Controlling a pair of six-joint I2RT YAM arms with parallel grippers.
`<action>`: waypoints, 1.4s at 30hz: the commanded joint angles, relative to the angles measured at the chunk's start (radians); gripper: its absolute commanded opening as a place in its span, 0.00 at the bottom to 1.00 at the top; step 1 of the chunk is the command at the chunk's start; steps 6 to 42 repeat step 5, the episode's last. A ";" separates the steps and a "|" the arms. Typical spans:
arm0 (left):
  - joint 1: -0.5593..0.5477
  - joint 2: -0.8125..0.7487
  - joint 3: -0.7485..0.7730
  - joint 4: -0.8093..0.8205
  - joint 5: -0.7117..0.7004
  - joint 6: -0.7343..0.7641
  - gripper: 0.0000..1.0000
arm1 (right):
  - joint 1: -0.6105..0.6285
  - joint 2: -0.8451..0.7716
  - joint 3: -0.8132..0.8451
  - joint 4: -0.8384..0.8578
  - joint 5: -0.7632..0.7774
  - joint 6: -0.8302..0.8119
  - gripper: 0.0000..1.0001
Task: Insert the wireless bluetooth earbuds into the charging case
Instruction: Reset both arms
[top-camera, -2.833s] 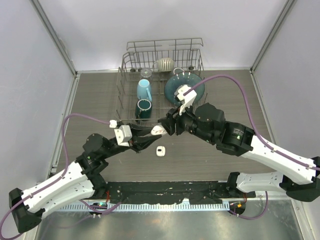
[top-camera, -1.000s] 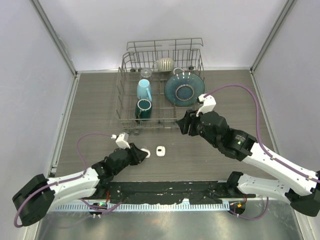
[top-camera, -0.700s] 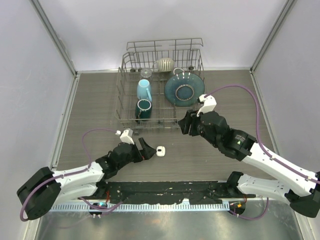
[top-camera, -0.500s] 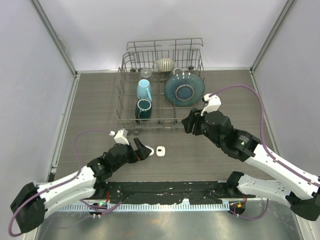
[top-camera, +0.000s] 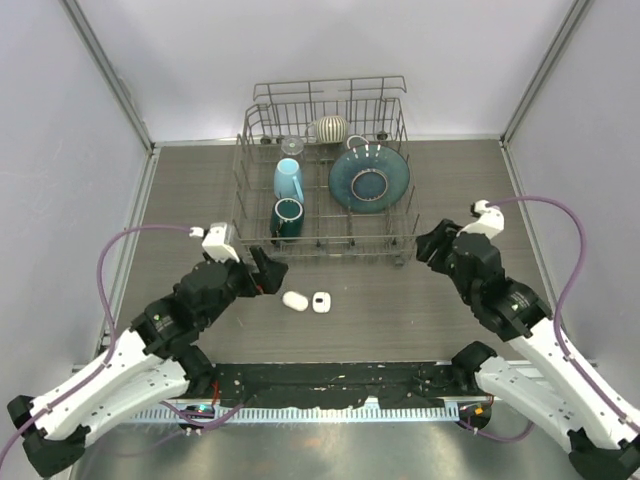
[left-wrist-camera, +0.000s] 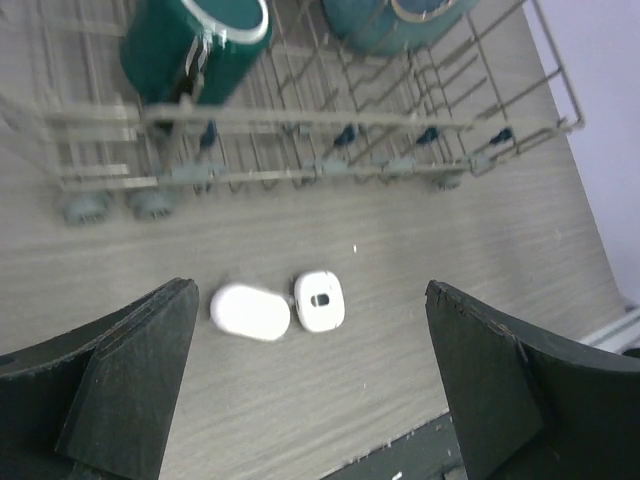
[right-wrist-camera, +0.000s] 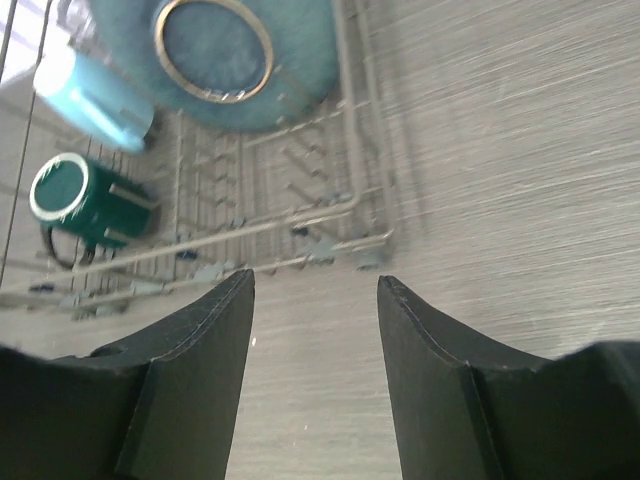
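Observation:
Two small white cases lie side by side on the table in front of the rack. One is a smooth closed pebble-shaped charging case (top-camera: 295, 300) (left-wrist-camera: 249, 311). The other is a squarer case (top-camera: 321, 301) (left-wrist-camera: 320, 300) with a dark slot on top. My left gripper (top-camera: 270, 275) (left-wrist-camera: 308, 287) hangs wide open above and just left of them, holding nothing. My right gripper (top-camera: 428, 245) (right-wrist-camera: 315, 278) is open and empty over bare table by the rack's right front corner. The earbuds are out of view.
A wire dish rack (top-camera: 320, 243) (left-wrist-camera: 300, 118) (right-wrist-camera: 350, 205) stands at the back centre. It holds a teal plate (top-camera: 368, 180) (right-wrist-camera: 215, 50), a light blue cup (top-camera: 288, 180) and a dark green mug (top-camera: 287, 217) (left-wrist-camera: 195, 40). The black base rail (top-camera: 330, 380) runs along the near edge.
My left gripper has opened and let go of the pebble-shaped case, which now lies left of the slotted one. The left arm drew back; the right arm pulled away to the right.

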 joint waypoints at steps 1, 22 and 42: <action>0.002 0.105 0.158 -0.114 -0.166 0.106 1.00 | -0.111 0.008 0.025 -0.022 -0.030 0.046 0.58; 0.002 0.136 0.210 -0.112 -0.216 0.125 1.00 | -0.200 0.042 0.062 -0.027 -0.029 0.004 0.58; 0.002 0.136 0.210 -0.112 -0.216 0.125 1.00 | -0.200 0.042 0.062 -0.027 -0.029 0.004 0.58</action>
